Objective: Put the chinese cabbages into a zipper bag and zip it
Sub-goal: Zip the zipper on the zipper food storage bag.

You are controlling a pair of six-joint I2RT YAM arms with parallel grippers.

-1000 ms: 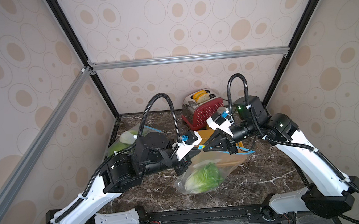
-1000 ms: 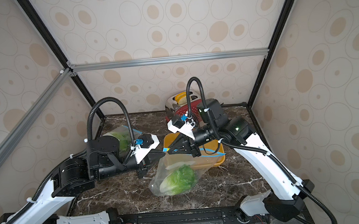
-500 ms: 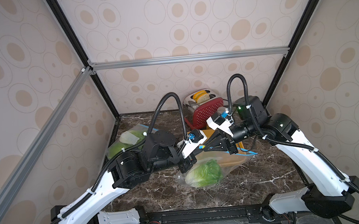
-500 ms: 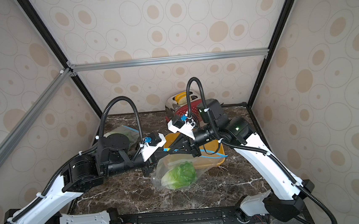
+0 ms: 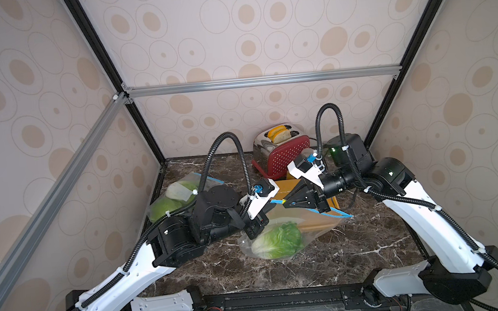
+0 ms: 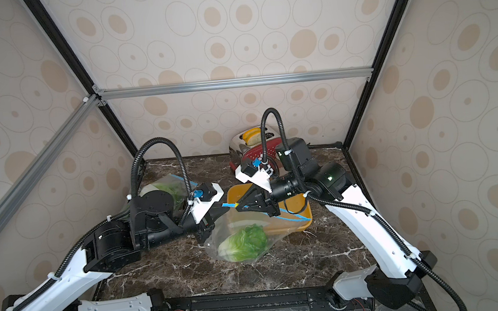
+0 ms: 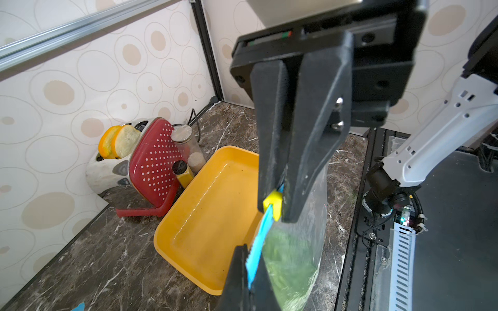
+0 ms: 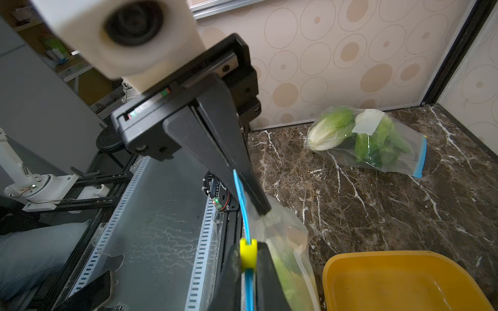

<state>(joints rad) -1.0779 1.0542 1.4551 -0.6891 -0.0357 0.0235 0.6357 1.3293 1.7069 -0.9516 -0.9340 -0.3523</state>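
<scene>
A clear zipper bag (image 5: 313,218) hangs over the marble between both grippers, with one chinese cabbage (image 5: 278,240) (image 6: 244,243) inside. My left gripper (image 5: 268,204) (image 7: 249,258) is shut on the end of the bag's blue zip strip (image 7: 260,237). Right beside it, my right gripper (image 5: 285,202) (image 8: 248,258) is shut on the yellow slider (image 8: 248,253) (image 7: 272,203). More chinese cabbages lie in a second zipper bag (image 5: 178,195) (image 8: 363,140) at the back left.
An empty yellow tray (image 6: 238,190) (image 7: 210,215) sits behind the held bag. A red toaster (image 5: 280,150) holding bread stands at the back, with spice jars (image 7: 186,142) next to it. Patterned walls close in three sides.
My left arm has reached in toward the right gripper and its jaws have closed on the zip strip beside the slider. The bag has shifted slightly. The right arm has held still.
</scene>
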